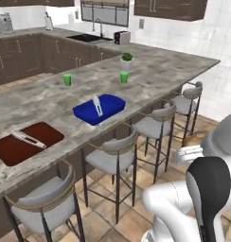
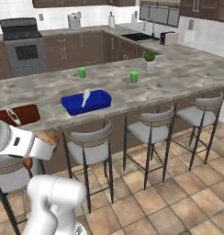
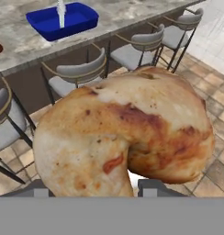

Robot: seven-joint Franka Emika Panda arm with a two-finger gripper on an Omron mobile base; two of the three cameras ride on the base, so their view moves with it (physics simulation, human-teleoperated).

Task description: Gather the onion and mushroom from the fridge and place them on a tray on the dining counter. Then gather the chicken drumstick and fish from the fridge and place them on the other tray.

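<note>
My gripper (image 3: pixel 90 190) clamped on chicken drumstick (image 3: pixel 127 133); risk: misplacing into blue tray (image 1: pixel 110 100) instead of red-brown tray (image 1: pixel 8 150)

No text, label, brand, number or sign can be read anywhere in these views; the cabinets, appliances and counter items carry no legible markings.
</note>
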